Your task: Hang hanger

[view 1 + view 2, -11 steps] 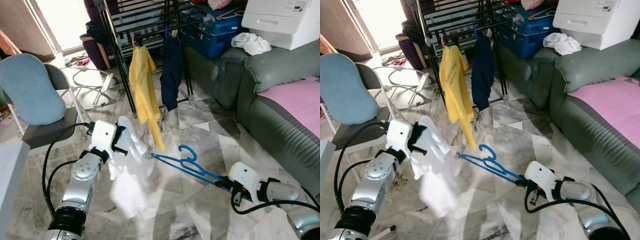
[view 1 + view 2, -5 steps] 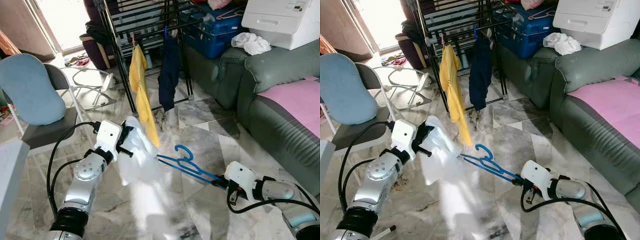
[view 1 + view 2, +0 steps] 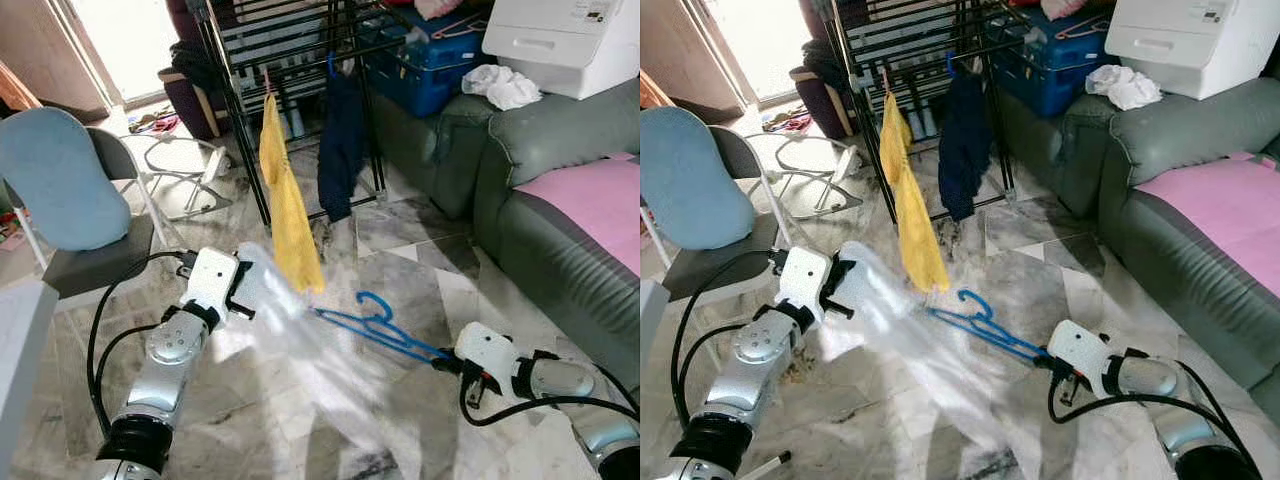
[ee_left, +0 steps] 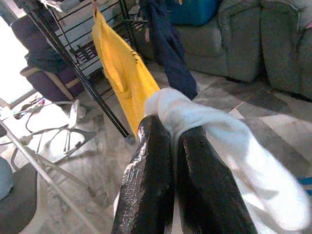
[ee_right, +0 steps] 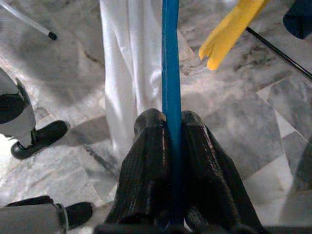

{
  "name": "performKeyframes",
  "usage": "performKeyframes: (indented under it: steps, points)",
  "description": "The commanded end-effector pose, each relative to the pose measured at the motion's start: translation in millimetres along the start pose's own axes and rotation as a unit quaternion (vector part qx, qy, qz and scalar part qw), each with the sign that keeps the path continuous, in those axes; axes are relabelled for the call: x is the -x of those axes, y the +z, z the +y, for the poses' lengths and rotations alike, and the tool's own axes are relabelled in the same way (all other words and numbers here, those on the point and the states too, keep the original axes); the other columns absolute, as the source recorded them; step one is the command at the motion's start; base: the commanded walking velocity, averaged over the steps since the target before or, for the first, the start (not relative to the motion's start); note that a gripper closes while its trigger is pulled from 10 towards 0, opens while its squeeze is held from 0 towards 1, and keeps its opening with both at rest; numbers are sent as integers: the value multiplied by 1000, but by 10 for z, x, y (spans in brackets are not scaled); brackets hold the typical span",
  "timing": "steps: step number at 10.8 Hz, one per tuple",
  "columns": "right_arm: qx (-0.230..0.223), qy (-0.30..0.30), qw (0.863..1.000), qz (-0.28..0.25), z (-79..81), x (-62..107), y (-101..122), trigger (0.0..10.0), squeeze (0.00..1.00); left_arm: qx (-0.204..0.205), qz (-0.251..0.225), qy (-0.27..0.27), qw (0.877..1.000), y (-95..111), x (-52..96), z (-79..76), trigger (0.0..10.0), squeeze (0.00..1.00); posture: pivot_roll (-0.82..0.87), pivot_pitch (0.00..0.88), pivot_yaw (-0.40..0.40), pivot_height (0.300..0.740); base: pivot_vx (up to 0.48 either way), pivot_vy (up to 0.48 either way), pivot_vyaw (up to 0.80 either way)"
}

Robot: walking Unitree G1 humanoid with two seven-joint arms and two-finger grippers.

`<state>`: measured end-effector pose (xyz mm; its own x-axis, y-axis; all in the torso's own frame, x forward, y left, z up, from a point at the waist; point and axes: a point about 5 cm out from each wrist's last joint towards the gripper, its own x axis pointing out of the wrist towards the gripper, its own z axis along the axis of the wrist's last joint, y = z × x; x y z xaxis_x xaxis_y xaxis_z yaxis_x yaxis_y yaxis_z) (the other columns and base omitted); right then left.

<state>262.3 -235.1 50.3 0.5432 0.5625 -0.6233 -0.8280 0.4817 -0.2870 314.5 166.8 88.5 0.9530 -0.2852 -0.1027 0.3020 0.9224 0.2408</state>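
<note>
My right gripper [image 3: 447, 362] is shut on the end of a blue plastic hanger [image 3: 375, 325], low over the marble floor; the hanger's hook points up and away from me. In the right wrist view the blue bar [image 5: 170, 58] runs out from between the fingers [image 5: 146, 146]. My left gripper [image 3: 248, 292] is shut on a white garment [image 3: 310, 350], which streams in a blur toward the hanger. In the left wrist view the white cloth [image 4: 229, 141] is pinched between the fingers [image 4: 151, 161].
A black drying rack [image 3: 290, 40] stands ahead with a yellow shirt [image 3: 287, 205] and a navy garment [image 3: 340, 140] hanging on it. A blue-cushioned chair [image 3: 60, 190] is at left, a green sofa [image 3: 540, 190] at right. A blue case [image 3: 425, 70] sits behind.
The white garment has swung from hanging under my left gripper to spreading rightward toward the hanger. The yellow shirt has turned edge-on. The hanger has barely shifted.
</note>
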Motion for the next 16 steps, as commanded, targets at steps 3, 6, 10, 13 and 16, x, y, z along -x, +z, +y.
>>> performKeyframes:
  steps: [3,6,10,13,16]
  points:
    - [13,22,1000,-19,59,-101,101,10000,0,-5,-11,-15,1000,81,-13,38,10000,0,-105,0,157,740,0,0,0]
    - [12,39,999,-27,86,-176,163,10000,0,-1,-29,-38,999,142,6,8,10000,0,-98,0,156,740,0,0,0]
    - [8,45,998,-32,104,-259,205,10000,0,-5,-66,-79,995,279,37,-83,10000,0,-86,0,158,740,0,0,0]
    - [5,32,999,-22,91,-184,113,10000,0,-33,-17,-34,999,167,43,63,10000,0,-86,0,166,740,0,0,0]
    - [-2,42,999,-17,103,-85,71,10000,0,-37,-6,-22,999,162,20,126,10000,0,-94,0,177,740,0,0,0]
